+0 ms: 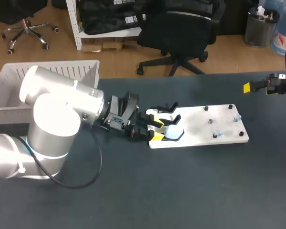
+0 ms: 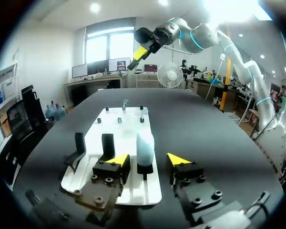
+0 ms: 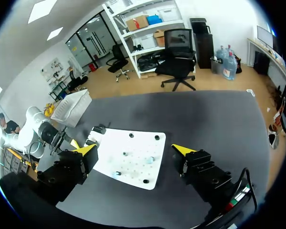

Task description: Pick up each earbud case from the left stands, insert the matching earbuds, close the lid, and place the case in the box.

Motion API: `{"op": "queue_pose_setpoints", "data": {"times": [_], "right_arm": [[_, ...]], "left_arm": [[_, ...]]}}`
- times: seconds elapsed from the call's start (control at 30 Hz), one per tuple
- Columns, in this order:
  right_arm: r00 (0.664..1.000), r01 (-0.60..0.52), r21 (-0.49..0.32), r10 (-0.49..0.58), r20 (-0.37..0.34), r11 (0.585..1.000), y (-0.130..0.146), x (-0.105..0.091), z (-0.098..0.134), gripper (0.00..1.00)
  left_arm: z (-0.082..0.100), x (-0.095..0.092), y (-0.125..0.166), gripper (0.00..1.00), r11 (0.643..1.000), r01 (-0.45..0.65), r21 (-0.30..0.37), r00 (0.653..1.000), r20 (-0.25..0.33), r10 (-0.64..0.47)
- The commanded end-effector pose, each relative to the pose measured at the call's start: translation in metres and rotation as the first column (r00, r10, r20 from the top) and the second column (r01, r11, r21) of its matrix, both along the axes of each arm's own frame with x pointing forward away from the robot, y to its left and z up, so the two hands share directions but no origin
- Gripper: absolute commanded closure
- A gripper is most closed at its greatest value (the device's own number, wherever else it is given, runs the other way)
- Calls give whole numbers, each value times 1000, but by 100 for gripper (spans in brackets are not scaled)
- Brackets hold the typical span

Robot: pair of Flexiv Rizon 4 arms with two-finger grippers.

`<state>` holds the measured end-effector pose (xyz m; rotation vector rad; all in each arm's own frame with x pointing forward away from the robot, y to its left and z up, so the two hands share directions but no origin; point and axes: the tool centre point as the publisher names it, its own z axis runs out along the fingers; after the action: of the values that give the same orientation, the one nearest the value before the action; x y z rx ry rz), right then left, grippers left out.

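A pale blue earbud case [image 1: 174, 131] stands upright on a black stand at the left end of the white board [image 1: 205, 125]. My left gripper [image 1: 157, 130] lies low at that end, one yellow tip on each side of the case [image 2: 145, 145]. In the left wrist view a small gap shows on both sides, so the gripper [image 2: 148, 160] is open around the case. Two small pale blue earbuds [image 1: 237, 117] [image 1: 218, 134] sit on the board's right part. My right gripper [image 3: 134, 150] hangs wide open and empty, high above the table's far right [image 1: 264, 86].
A second black stand [image 1: 167, 107] on the board, just behind the case, is empty. A white slatted box [image 1: 47, 81] sits at the table's back left corner, behind my left arm. Small black pegs [image 1: 206, 109] dot the board.
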<state>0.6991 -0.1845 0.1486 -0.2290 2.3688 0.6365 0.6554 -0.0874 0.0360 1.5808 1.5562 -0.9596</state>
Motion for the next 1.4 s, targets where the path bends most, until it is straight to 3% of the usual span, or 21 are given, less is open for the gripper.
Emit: {"op": "queue_pose_setpoints", "data": {"times": [0.03, 0.93, 1.4], "right_arm": [[1000, -1, -1, 1, -1, 1000, 0, 0, 0, 0], [1000, -1, -1, 1, -1, 1000, 0, 0, 0, 0], [1000, -1, -1, 1, -1, 1000, 0, 0, 0, 0]], "left_arm": [[-4, 1, -4, 53, 1000, 0, -21, 1000, 3, 0], [-19, 1, -23, 56, 999, -9, -45, 1000, -10, 8], [-18, 0, -25, 56, 998, -15, -59, 1000, -11, 15]]}}
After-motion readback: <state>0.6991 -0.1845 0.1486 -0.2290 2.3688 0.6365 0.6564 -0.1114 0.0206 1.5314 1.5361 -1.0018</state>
